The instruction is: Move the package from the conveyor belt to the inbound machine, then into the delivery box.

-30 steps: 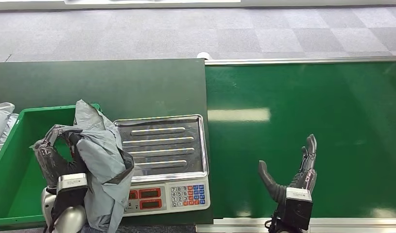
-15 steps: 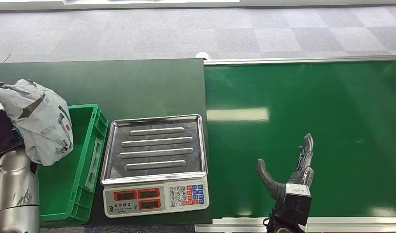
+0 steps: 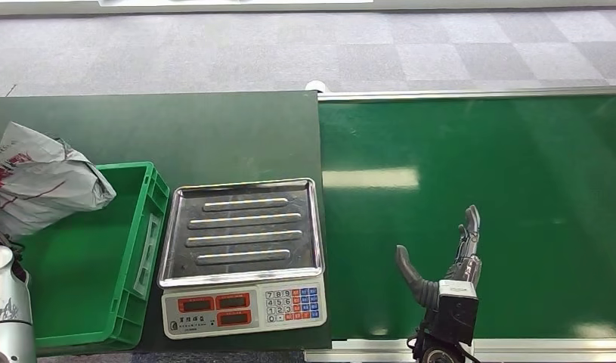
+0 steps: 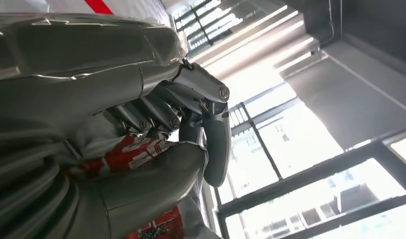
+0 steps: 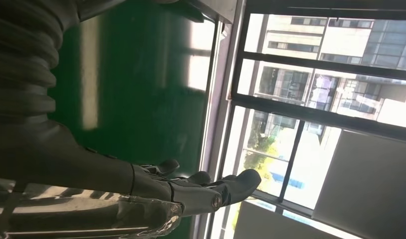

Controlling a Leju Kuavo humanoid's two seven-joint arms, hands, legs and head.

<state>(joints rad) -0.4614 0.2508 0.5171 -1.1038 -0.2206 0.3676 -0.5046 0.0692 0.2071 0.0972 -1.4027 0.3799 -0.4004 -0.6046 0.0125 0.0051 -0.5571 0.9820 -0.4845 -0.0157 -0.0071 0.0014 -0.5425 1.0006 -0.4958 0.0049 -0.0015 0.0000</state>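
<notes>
The conveyor belt (image 3: 471, 197) occupied the right half of the worktop, its green surface bare apart from the robot's right hand (image 3: 448, 272), which hovered near the belt's near edge with fingers extended and apart, holding nothing. The dark table (image 3: 176, 128) adjoined the belt's left edge. On it, at the left near corner, stood the green delivery box (image 3: 131, 249). The inbound machine (image 3: 242, 257), a scale with a steel tray and keypad, sat between the box and the belt, its tray unloaded. The grey package (image 3: 40, 185), marked in red, hung over the far left rim of the box, above rather than inside it. In the left wrist view the left hand (image 4: 156, 124) was closed around the package, fingers curled over its film. By the evidence, the final step, transfer into the box, was under way; the next move would call for lowering the package within the box walls before the fingers release.
</notes>
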